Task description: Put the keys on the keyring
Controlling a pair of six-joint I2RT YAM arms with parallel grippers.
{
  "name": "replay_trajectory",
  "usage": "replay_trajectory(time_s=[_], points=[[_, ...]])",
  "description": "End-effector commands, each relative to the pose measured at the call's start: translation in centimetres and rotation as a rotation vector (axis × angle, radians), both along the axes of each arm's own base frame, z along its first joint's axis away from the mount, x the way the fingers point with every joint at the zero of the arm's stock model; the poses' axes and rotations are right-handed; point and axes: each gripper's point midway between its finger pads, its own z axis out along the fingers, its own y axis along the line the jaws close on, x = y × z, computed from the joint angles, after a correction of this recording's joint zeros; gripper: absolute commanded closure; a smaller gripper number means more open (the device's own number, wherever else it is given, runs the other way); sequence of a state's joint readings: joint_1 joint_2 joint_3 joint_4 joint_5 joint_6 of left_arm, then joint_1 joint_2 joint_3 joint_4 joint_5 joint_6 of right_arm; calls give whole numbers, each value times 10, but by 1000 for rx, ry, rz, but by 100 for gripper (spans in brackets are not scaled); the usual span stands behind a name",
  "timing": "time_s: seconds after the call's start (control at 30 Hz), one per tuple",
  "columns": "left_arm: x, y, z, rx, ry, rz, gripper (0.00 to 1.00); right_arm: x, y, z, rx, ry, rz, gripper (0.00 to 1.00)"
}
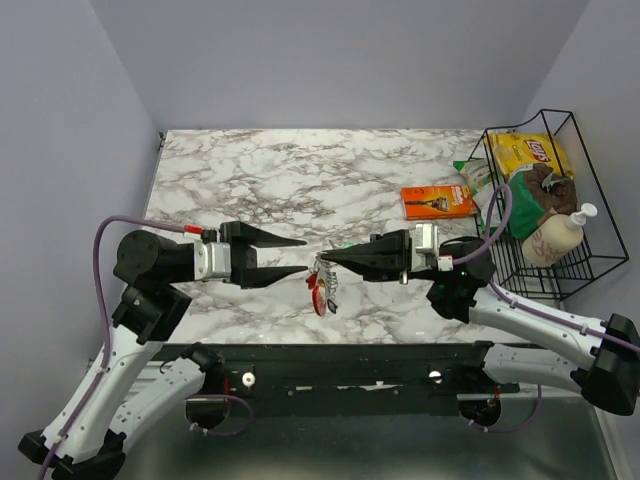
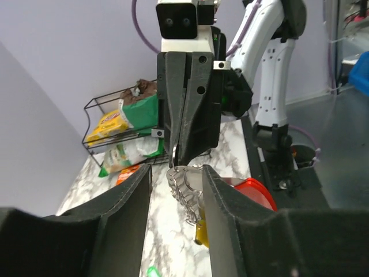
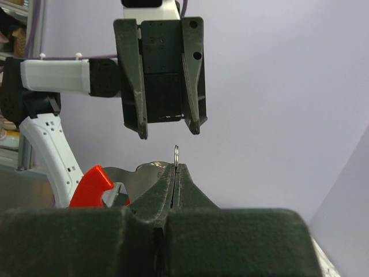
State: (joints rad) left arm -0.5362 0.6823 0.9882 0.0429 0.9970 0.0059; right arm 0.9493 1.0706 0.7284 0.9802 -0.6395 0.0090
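My right gripper [image 1: 322, 262] is shut on the keyring [image 3: 177, 153], a thin metal loop that sticks up edge-on from its tips [image 3: 176, 168]. Keys hang from the ring above the marble table [image 1: 300, 180]: a silver blade [image 2: 184, 187], a yellow head [image 2: 202, 231] and a red head [image 1: 318, 296], also red in the right wrist view [image 3: 89, 184]. My left gripper [image 1: 304, 256] faces it, open, with its fingertips just short of the hanging keys [image 2: 177, 173] and not touching them. A small green bit [image 2: 151, 271] lies on the table below.
An orange flat packet [image 1: 438, 201] lies at the right of the table. Beyond it stands a black wire basket [image 1: 515, 128] with snack bags and a pump bottle [image 1: 555, 235]. Purple cables loop off both arms.
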Motion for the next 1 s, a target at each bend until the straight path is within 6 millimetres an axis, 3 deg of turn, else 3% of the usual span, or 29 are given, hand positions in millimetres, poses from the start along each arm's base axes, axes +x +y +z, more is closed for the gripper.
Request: replay_trajectory(time_s=[0.0,0.13,0.83,0.97], points=[[-10,-4,5,-33,2,-91,57,-19,-13,21,95,-59,53,99],[-9,-7,5,-35,11,-118,63,-22,-15,26,113,-65,69,99],[-7,-17,-4,-8,59,-210,62,-16,-8,25,115,-41,74,99],[-7,-18,-3,-9,59,-219,68,-14,-4,21,101,-39,78,99]])
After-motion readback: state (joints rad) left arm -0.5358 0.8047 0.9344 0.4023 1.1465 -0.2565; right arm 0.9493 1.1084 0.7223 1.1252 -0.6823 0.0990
